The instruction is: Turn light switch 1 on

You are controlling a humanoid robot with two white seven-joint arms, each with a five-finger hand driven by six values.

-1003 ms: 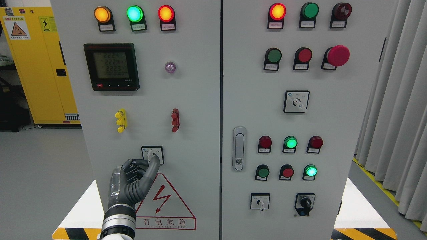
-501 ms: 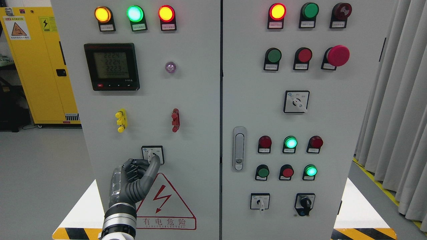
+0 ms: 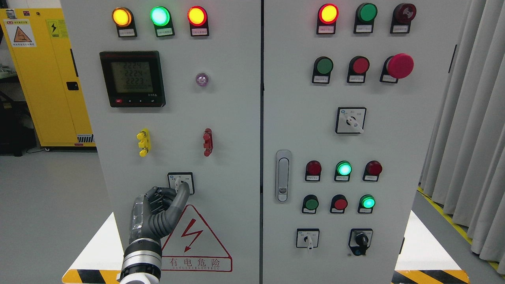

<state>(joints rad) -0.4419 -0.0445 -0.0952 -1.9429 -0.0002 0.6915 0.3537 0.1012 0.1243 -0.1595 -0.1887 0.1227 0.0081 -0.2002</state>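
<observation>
Switch [image 3: 180, 182] knob upright, white-handled

Head camera faces the control cabinet [image 3: 236, 118] squarely, close up.

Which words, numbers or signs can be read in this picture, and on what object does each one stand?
"有电危险": on the red warning triangle with lightning bolt, low on the left door; the small line beneath is blurred.
"2224", "2224", "2223": roughly, on the meter display; the bottom row is unreadable.
Lightning symbol: on a label on the yellow cabinet.
Plates under the lamps and switches, including the one at the left hand: too small.
</observation>
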